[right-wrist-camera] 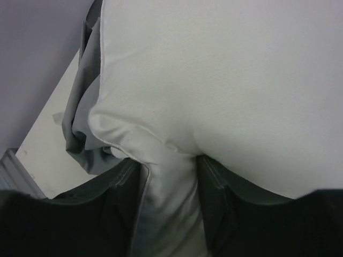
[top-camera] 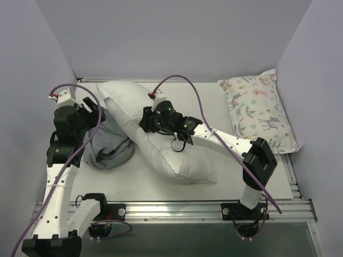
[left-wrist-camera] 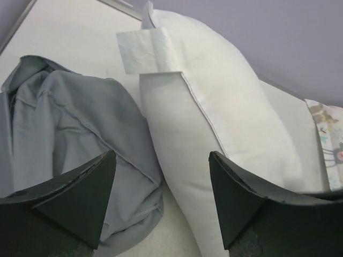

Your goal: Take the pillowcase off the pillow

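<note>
The plain white pillow (top-camera: 177, 155) lies bare and slanted across the middle of the table, a white tag (left-wrist-camera: 144, 49) at its far corner. Beside it on the left sits the grey pillowcase (top-camera: 110, 144), crumpled in a heap and touching the pillow's side. My left gripper (left-wrist-camera: 162, 203) hangs open above the seam between pillowcase (left-wrist-camera: 80, 123) and pillow (left-wrist-camera: 225, 107), with nothing between its fingers. My right gripper (right-wrist-camera: 171, 182) pinches a fold of the pillow (right-wrist-camera: 225, 69) near its upper middle. A strip of pillowcase (right-wrist-camera: 80, 112) shows past the pillow's edge.
A smaller pillow printed with pastel animals (top-camera: 262, 110) rests at the back right against the wall. Purple-grey walls close in the back and both sides. A metal rail (top-camera: 177, 206) runs along the near edge. Purple cables arc over both arms.
</note>
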You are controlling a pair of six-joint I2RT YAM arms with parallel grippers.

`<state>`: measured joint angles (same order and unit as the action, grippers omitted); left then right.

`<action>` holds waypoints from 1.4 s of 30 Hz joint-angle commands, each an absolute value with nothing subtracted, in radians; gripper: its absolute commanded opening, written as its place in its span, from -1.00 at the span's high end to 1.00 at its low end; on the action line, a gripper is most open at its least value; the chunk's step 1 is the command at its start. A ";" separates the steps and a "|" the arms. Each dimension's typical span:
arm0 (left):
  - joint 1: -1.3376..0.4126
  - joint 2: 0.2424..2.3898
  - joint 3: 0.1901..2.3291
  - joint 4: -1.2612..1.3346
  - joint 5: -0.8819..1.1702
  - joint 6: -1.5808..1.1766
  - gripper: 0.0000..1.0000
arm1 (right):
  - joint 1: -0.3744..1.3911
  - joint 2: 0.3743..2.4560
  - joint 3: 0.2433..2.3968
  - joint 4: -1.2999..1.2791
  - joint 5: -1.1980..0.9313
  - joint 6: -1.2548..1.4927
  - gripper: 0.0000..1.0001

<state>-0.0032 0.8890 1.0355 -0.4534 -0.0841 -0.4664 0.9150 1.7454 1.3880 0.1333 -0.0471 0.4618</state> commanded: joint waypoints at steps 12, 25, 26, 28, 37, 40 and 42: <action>-0.236 0.738 0.936 -0.396 0.012 -0.450 -0.61 | 0.939 1.504 1.471 -0.049 0.037 0.341 -1.00; -0.239 0.640 0.927 -0.417 0.123 -0.419 -0.63 | 0.953 1.068 1.165 -0.179 0.287 0.383 -1.00; -0.239 0.628 0.920 -0.419 0.130 -0.413 -0.63 | 0.947 1.018 1.105 -0.184 0.294 0.388 -1.00; -0.239 0.609 0.905 -0.420 0.133 -0.408 -0.63 | 0.940 0.968 1.056 -0.189 0.340 0.396 -1.00; -0.239 0.589 0.888 -0.434 0.137 -0.391 -0.63 | 0.925 0.839 0.963 -0.219 0.380 0.394 -1.00; -0.239 0.589 0.893 -0.442 0.137 -0.388 -0.63 | 0.925 0.838 0.962 -0.221 0.382 0.390 -1.00; -0.239 0.591 0.896 -0.443 0.137 -0.385 -0.62 | 0.925 0.838 0.965 -0.221 0.374 0.382 -1.00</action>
